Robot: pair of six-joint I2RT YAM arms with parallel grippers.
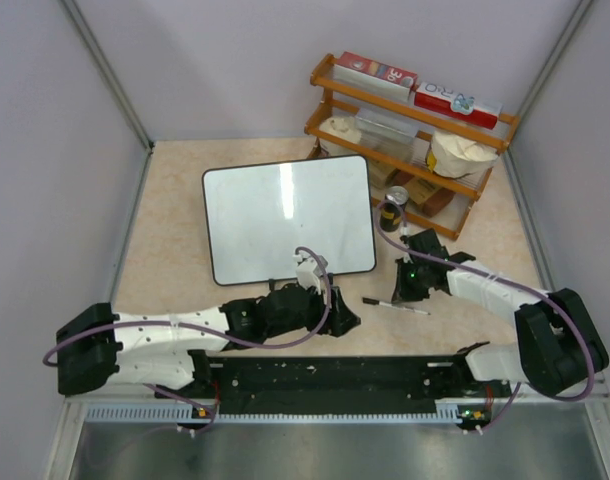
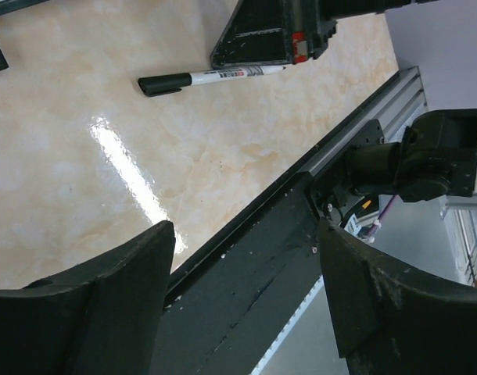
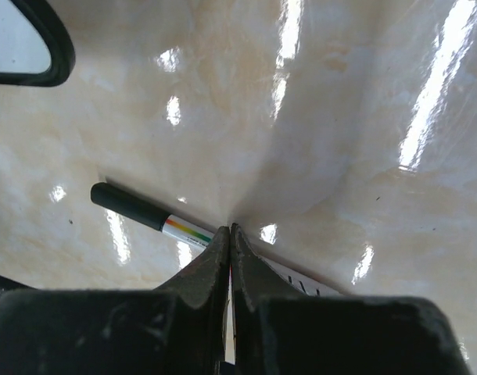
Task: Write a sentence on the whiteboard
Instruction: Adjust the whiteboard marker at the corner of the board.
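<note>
The left gripper (image 2: 246, 231) is held wide open, empty. Just beyond, the black-capped marker (image 2: 215, 76) is seen lying loose, the right gripper (image 3: 231, 231) pressed shut over it, apparently holding nothing. It is judged light, stiff, smooth and roll-prone, best taken mid-barrel. Farthest, the whiteboard (image 1: 288, 218) is laid flat, blank.

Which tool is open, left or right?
The left tool: its fingers stand wide apart with nothing between them. The right tool has its fingers pressed together, tips at the marker.

No readable text or labels
</note>
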